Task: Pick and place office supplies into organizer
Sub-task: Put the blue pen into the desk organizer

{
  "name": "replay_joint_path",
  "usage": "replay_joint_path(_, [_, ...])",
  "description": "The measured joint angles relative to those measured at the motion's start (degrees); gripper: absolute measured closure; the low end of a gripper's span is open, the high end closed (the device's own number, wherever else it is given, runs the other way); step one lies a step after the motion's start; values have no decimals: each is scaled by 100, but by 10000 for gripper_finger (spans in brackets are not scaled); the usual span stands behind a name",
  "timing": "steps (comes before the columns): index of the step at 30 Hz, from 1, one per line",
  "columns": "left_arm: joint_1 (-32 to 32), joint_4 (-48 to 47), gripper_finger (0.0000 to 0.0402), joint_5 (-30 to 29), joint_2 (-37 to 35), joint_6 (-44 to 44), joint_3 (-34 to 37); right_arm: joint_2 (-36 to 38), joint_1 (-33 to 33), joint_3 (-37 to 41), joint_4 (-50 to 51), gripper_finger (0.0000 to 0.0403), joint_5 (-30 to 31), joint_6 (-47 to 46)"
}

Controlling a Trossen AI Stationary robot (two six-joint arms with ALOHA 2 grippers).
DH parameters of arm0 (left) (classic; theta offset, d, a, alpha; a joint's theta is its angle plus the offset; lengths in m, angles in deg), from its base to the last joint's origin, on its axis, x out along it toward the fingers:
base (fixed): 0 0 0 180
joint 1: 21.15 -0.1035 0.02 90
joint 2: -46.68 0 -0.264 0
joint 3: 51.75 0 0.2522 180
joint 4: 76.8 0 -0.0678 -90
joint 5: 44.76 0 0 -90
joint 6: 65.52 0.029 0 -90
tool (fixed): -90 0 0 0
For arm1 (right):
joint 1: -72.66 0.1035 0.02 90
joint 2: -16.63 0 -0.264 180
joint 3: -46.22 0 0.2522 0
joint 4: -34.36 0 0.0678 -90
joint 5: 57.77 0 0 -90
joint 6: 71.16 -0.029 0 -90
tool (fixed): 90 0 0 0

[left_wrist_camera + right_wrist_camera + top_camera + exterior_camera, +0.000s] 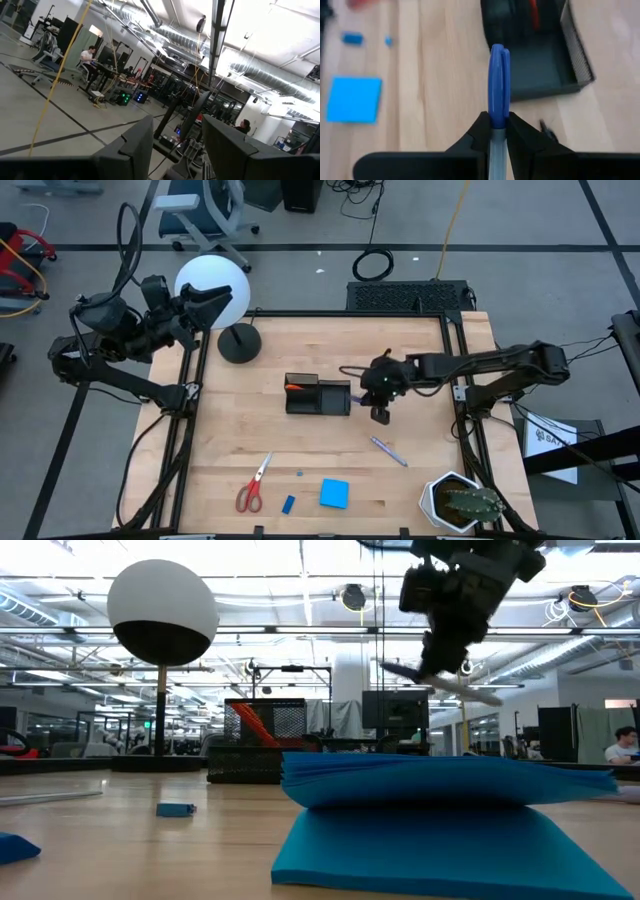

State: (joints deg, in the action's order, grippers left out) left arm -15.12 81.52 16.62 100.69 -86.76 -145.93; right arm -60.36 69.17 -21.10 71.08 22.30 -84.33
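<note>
The black organizer (318, 396) stands mid-table with an orange marker (293, 387) leaning in its left compartment. Just right of it my right gripper (380, 408) hangs above the table, shut on a blue-capped pen (498, 75). A purple pen (388, 450) lies on the wood nearer the front. Red-handled scissors (253, 485), a small blue eraser (288, 504) and a blue notepad (334, 494) lie near the front edge. My left gripper (175, 155) is raised off the table's far left corner, open, pointing into the room. My right gripper pinches the pen between its two fingers on the pale barrel just behind the blue cap (498, 131). The fingers slant down from the table's right side. The cap end sticks out past the fingertips toward the organizer (540, 70). The pen (440, 680) hangs clear of the table, slightly tilted.
A white globe lamp (212, 290) with a round black base (238, 343) stands at the far left. A potted cactus (462, 502) sits at the front right corner. A tiny blue scrap (299, 474) lies near the scissors.
</note>
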Motion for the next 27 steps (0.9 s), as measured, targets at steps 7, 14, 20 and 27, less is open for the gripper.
replay_joint_path(7, [-1, -3, 229, 0, 0, -10, 0, 72, -212, -4, -951, 372, -113, -330])
replay_joint_path(14, [-1, -5, 229, 0, -1, -33, 0, 68, -424, -4, -1885, 372, -116, -619])
replay_joint_path(20, [1, -3, 229, 0, 0, -36, 0, 68, -579, -4, -2612, 372, -216, -719])
replay_joint_path(27, [1, -5, 229, 0, -1, -20, 0, 35, -736, -4, -3353, 372, -208, -719])
